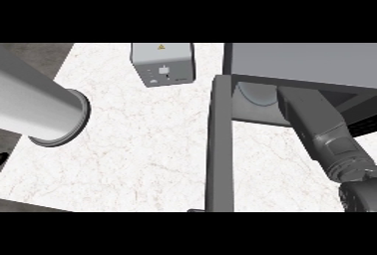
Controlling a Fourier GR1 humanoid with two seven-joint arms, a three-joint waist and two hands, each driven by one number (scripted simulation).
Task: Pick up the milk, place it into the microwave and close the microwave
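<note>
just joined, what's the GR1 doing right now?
The right forearm reaches into the open microwave at the counter's right; its hand is hidden inside, so I can't tell whether it holds anything. No milk shows in this view. The microwave door stands open, swung toward the robot. The left forearm is raised at the view's left, its hand out of sight. A small grey box sits at the back of the marble counter.

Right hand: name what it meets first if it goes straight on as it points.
The right hand points up-left into the open microwave; it would probably meet the round plate on its floor or the wall behind first. Depth is unclear.
</note>
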